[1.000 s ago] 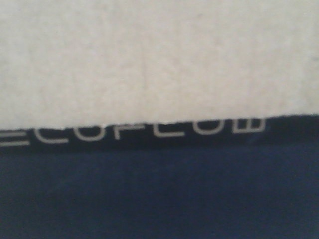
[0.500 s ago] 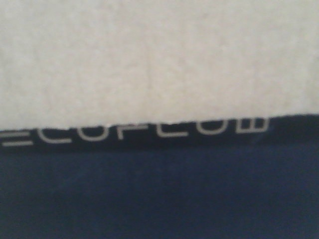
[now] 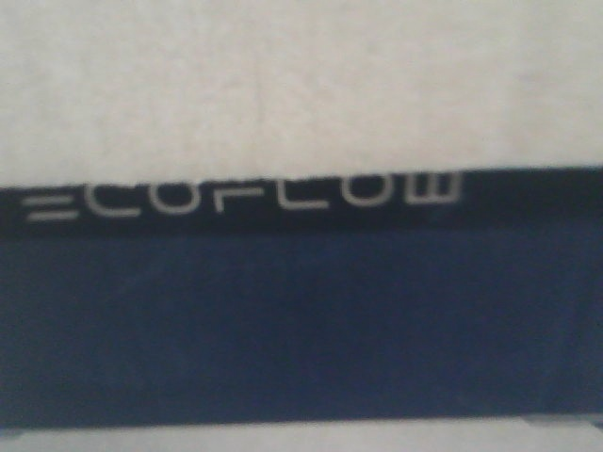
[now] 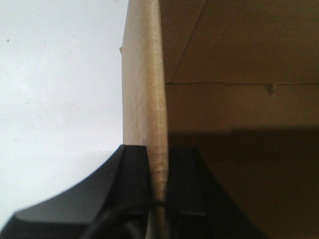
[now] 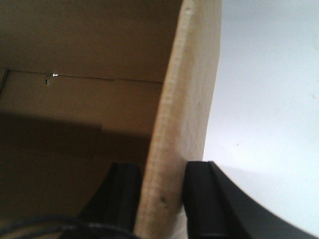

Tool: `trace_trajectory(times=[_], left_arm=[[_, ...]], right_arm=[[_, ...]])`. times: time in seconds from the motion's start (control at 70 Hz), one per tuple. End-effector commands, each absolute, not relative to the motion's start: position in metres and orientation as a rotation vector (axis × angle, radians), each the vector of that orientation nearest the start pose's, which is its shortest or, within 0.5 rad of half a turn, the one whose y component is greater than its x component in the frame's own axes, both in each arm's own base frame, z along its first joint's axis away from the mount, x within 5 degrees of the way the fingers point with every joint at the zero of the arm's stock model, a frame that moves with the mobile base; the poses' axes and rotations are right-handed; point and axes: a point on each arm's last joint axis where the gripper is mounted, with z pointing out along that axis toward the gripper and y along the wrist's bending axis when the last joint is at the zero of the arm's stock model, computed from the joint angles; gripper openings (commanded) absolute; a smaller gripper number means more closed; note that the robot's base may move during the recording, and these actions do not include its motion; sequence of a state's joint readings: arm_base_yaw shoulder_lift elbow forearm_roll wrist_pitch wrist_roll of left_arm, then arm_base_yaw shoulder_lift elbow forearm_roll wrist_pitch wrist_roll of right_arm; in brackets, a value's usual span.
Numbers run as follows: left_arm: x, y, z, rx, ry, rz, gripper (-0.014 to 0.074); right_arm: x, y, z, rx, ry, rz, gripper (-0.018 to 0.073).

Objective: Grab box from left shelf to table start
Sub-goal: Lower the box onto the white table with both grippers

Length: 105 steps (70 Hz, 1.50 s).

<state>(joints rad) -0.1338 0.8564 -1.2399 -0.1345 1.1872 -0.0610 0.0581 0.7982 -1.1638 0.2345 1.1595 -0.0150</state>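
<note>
Not much on offer here: a plain white surface (image 4: pixel 60 74) filled the left side of the left wrist view, bare but for a tiny dark speck (image 4: pixel 7 40) near its edge. A similar white expanse (image 5: pixel 269 99) ran down the right of the right wrist view. Out front, a blurred dark blue band (image 3: pixel 301 330) crossed the frame, with a thin pale strip (image 3: pixel 283 438) beneath; what either was could not be told.

Readable text: one brand name.
White "ECOFLOW" lettering, blurred and with its top edge clipped, stands on a black strip (image 3: pixel 283 113); nothing else is legible.
</note>
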Motion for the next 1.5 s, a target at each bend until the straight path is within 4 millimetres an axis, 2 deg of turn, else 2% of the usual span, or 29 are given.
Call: trace_trajectory(times=[0.0, 0.286, 0.414, 0.671, 0.885, 1.085, 1.171, 1.271, 1.328, 1.385, 1.428, 1.485], left_arm=[[0.136, -0.036, 0.452, 0.093, 2.147, -0.368, -0.0104], [0.183, -0.041, 0.442, 0.058, 2.126, -0.363, -0.0104], [0.203, -0.043, 0.436, 0.044, 2.122, -0.358, -0.0104], [0.241, -0.046, 0.412, 0.038, 2.201, -0.316, -0.0104], [0.268, -0.05, 0.386, 0.036, 2.305, -0.297, -0.0104], [0.272, -0.051, 0.38, 0.054, 2.336, -0.287, -0.0102], [0.272, -0.051, 0.379, 0.098, 2.343, -0.27, -0.01], [0.27, -0.05, 0.378, 0.098, 2.362, -0.269, -0.0097], [0.27, -0.05, 0.377, 0.1, 2.372, -0.269, -0.0065], [0.269, -0.05, 0.377, 0.101, 2.379, -0.269, 0.0037], [0.269, -0.05, 0.377, 0.101, 2.381, -0.269, 0.0143], [0.269, -0.05, 0.376, 0.103, 2.388, -0.269, 0.0288]], right_arm=[[0.131, 0.035, 0.441, -0.071, 2.152, 0.449, 0.0059], [0.187, 0.037, 0.422, -0.029, 2.231, 0.446, 0.0059], [0.206, 0.037, 0.414, -0.023, 2.237, 0.434, 0.0059], [0.243, 0.036, 0.398, -0.084, 2.224, 0.36, 0.0059], [0.258, 0.037, 0.384, -0.085, 2.277, 0.357, 0.0059], [0.258, 0.037, 0.382, -0.089, 2.295, 0.359, 0.0065], [0.258, 0.037, 0.382, -0.089, 2.296, 0.359, 0.0128], [0.258, 0.037, 0.382, -0.089, 2.296, 0.359, 0.0298], [0.258, 0.037, 0.382, -0.089, 2.297, 0.36, 0.0405], [0.258, 0.037, 0.382, -0.09, 2.299, 0.36, 0.0507], [0.257, 0.037, 0.381, -0.091, 2.302, 0.361, 0.0547], [0.257, 0.037, 0.381, -0.092, 2.306, 0.361, 0.0557]])
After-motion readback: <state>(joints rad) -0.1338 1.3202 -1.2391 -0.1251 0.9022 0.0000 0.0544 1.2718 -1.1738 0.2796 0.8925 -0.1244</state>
